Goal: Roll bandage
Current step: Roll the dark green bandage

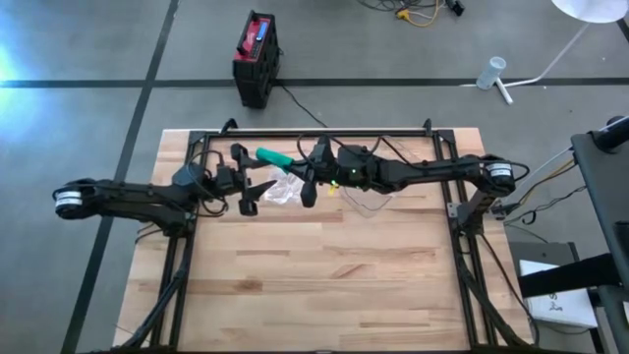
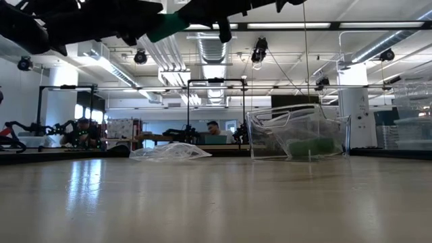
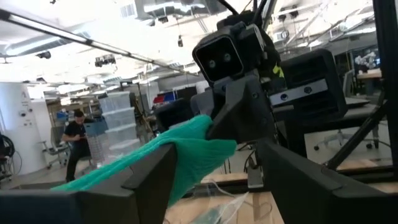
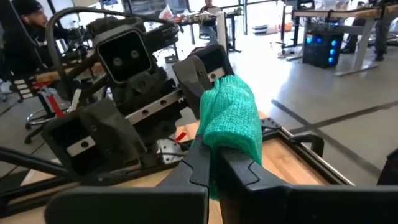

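Here, in the high view, both arms reach over the far part of the wooden worktop [image 1: 324,265] and meet near its middle. The left jaws [image 1: 257,184] and the right jaws [image 1: 308,177] are close to each other, and the green bandage [image 1: 275,156] sticks out from the right jaws towards the left ones, a little to the far side of both. A crumpled clear plastic wrapper [image 1: 280,191] lies on the worktop between the two jaws; how the fingers stand is hard to see from above.

In the low view the arms are cut off by the upper edge, and only dark parts and one green corner of the bandage [image 2: 167,27] show, high above the worktop. The wrapper [image 2: 170,152] lies flat, and a clear plastic box [image 2: 297,138] with something green inside stands apart from it.

In the left wrist view the left fingers [image 3: 152,177] stand apart, the left-hand one overlapping the bandage [image 3: 186,155], which runs past it to the right jaws [image 3: 239,115]. Whether they touch it, I cannot tell.

In the right wrist view the right jaws [image 4: 214,163] are pressed together on the bandage [image 4: 233,118], which stands up from them as a thick bunched roll. Behind it the left arm's wrist [image 4: 124,118] faces them closely.
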Available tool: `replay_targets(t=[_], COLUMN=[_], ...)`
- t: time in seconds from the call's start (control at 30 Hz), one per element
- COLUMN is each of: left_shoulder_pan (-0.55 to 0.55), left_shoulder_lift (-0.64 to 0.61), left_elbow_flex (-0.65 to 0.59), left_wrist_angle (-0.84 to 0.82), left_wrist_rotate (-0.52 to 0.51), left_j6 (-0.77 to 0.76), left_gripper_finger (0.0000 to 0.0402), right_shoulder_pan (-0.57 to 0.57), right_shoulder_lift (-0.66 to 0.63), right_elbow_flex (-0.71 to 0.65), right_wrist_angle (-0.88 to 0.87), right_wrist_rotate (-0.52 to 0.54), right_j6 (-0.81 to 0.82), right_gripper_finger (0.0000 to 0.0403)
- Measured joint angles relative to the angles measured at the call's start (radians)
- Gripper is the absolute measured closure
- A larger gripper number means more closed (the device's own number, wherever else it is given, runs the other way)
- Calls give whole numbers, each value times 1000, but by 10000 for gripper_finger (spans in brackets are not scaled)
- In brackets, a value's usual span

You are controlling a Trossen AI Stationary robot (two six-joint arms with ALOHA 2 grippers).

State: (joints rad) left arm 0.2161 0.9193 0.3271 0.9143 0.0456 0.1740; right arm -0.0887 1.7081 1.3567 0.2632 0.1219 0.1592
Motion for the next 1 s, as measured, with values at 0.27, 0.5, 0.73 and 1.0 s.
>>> replay_targets(t=[0.27, 0.5, 0.73, 1.0], left_shoulder_pan=[0, -5, -12, -14], left_shoulder_lift=[-43, -49, -49, -6], left_elbow_flex=[0, 0, 1, 1], left_wrist_angle=[-89, -130, -165, -158], left_wrist_rotate=[-7, -48, -92, -213], left_j6=[56, 244, 478, 721], left_gripper_finger=[170, 171, 170, 171], right_shoulder_pan=[1, 0, 0, -1], right_shoulder_lift=[-4, -4, -4, -4], right_elbow_flex=[0, 0, 0, 0], right_wrist_angle=[-30, -31, -31, -33], right_wrist_rotate=[-3, -23, -24, -17], right_j6=[2, 24, 24, 41], right_gripper_finger=[400, 400, 400, 400])
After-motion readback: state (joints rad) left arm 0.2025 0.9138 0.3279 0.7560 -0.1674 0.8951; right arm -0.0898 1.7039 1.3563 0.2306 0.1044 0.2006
